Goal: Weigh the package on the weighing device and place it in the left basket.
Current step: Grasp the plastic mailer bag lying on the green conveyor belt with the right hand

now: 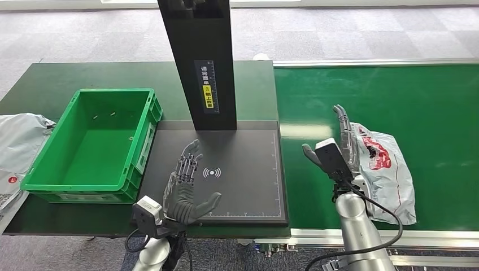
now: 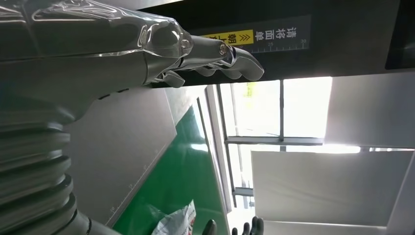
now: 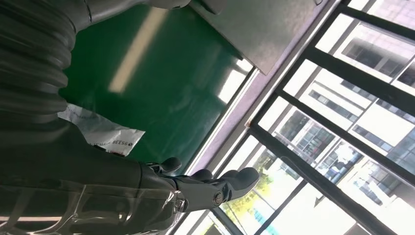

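Observation:
A white plastic package [image 1: 387, 169] with red print lies on the green belt at the right. My right hand [image 1: 339, 147] stands open just left of it, fingers stretched out along its left edge; I cannot tell whether they touch it. The package's corner [image 3: 105, 133] shows beside that hand [image 3: 195, 188] in the right wrist view. My left hand [image 1: 186, 186] hovers open over the dark weighing plate [image 1: 243, 180], fingers [image 2: 230, 61] extended toward the black post [image 1: 197, 62]. The green basket [image 1: 39, 175] sits left of the plate and is empty. The package [image 2: 176, 220] also appears far off in the left wrist view.
The scale's black post with a yellow label stands at the plate's far edge. Grey plastic bags [image 1: 17, 147] lie left of the basket. The green conveyor belt [image 1: 395, 96] stretches right and far, with a metal rail [image 1: 395, 234] along its near edge.

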